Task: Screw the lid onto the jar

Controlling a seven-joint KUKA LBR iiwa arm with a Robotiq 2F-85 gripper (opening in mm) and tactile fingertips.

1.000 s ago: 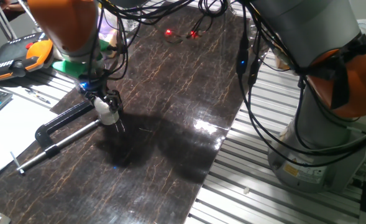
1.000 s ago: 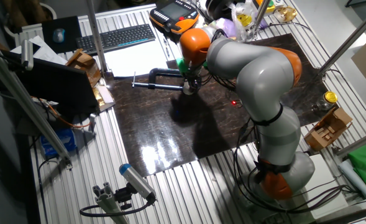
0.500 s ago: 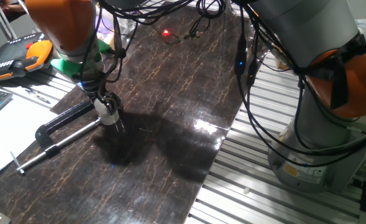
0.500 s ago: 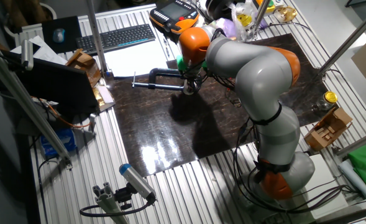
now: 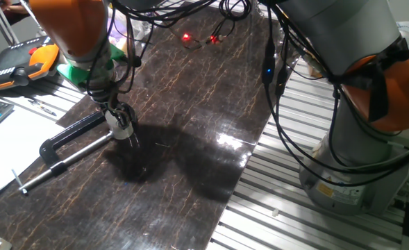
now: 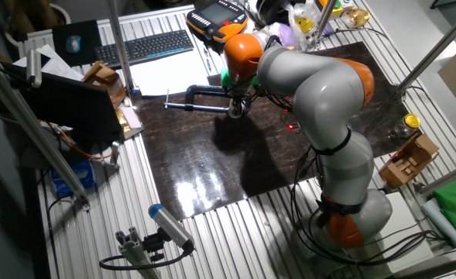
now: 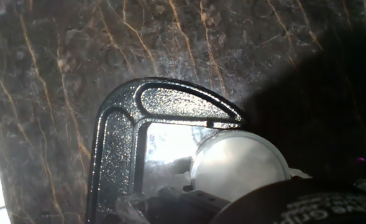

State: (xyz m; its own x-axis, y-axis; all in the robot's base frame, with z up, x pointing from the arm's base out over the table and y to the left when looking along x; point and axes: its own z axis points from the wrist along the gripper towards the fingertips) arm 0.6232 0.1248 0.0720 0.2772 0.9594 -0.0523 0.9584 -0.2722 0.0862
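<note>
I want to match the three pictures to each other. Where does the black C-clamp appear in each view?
One fixed view: the black C-clamp lies at the left, its screw rod running toward the lower left.
The other fixed view: it lies upper centre, below the white paper, left of the pincer.
Hand view: its curved frame fills the left and centre.
Shared landmark: the whitish jar, right beside the clamp.

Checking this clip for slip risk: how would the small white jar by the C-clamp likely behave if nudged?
The jar looks small and plastic, so probably light and easy to slide on the glossy tabletop. Short and squat, it seems unlikely to tip. The clamp beside it may block sliding that way.
</note>
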